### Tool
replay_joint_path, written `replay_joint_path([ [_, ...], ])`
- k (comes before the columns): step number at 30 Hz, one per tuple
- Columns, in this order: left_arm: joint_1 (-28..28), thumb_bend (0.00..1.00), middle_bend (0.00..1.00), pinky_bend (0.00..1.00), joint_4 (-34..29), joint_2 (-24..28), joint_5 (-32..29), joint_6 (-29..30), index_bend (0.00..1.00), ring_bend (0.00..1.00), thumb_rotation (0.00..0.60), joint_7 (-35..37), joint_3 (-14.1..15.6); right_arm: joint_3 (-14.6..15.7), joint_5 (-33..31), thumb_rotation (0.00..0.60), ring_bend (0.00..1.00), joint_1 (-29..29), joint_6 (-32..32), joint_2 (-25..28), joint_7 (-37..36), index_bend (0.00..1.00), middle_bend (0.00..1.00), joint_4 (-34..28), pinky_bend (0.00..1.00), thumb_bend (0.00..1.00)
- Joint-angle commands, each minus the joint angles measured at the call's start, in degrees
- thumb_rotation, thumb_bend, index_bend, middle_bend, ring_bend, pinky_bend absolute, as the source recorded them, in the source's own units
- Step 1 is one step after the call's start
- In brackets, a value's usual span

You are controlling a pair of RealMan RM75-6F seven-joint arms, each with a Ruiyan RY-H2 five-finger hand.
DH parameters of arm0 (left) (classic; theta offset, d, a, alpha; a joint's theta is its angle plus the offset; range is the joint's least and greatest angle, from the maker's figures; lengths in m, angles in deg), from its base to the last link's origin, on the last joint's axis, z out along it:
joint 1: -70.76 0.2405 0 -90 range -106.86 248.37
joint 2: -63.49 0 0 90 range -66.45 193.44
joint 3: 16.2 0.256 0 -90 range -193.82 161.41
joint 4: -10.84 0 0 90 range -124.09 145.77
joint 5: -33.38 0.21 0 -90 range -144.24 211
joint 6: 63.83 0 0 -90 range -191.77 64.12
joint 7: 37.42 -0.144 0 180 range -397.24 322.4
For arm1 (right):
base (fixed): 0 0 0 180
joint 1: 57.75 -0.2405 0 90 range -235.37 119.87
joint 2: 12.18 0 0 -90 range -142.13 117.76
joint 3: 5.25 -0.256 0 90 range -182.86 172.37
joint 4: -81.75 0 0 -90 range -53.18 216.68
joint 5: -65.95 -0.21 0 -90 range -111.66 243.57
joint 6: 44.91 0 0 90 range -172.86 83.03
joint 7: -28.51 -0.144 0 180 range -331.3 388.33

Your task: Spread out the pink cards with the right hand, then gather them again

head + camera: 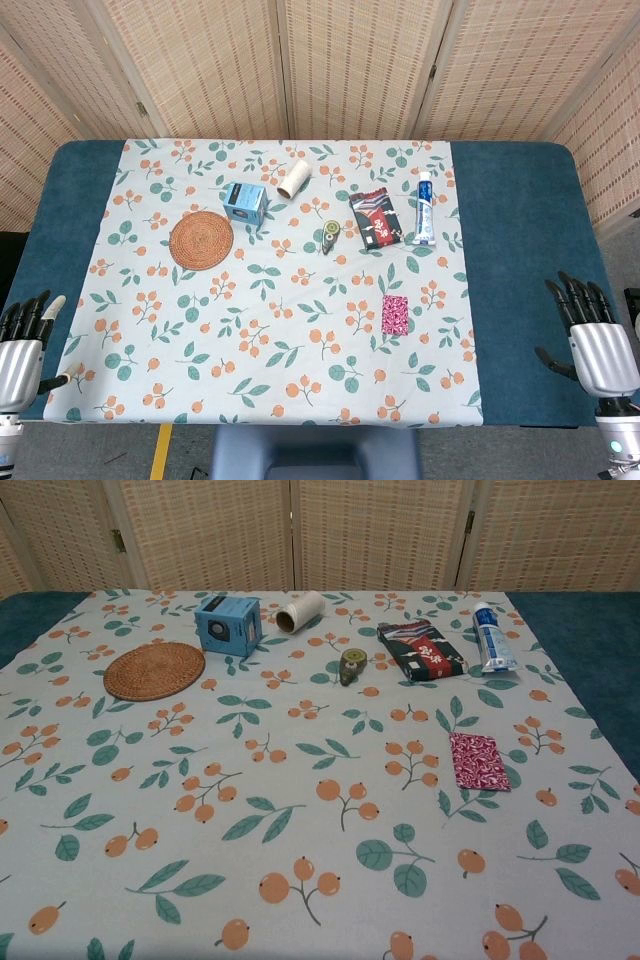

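Right hand (600,345) rests empty, fingers apart, well right of pink cards (395,314).

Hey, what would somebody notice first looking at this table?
Probably the loud tablecloth printed with orange berries and green leaves. On it, the pink cards lie stacked near the front right, with a round woven coaster at the back left. An open robot hand waits at each near corner, left and right.

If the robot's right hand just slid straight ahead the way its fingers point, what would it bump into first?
Probably nothing. The right hand points up along the bare blue table edge. The pink cards and toothpaste lie off to its left, though depth is hard to judge.
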Motion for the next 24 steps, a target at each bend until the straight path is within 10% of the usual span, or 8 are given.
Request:
replay_joint_path([
  [1, 0.0, 0.22, 0.03, 0.00, 0.1, -0.1, -0.1, 0.0, 0.08, 0.04, 0.600, 0.0, 0.0, 0.0, -0.1, 0.600, 0.03, -0.1, 0.3, 0.1, -0.2, 0.00, 0.04, 0.0, 0.00, 0.21],
  [24, 1.0, 0.22, 0.03, 0.00, 0.5, -0.4, 0.3, 1.4, 0.08, 0.04, 0.600, 0.4, 0.2, 0.7, -0.1, 0.598, 0.05, -1.1, 2.7, 2.1, -3.6, 0.00, 0.06, -1.7, 0.00, 0.21],
])
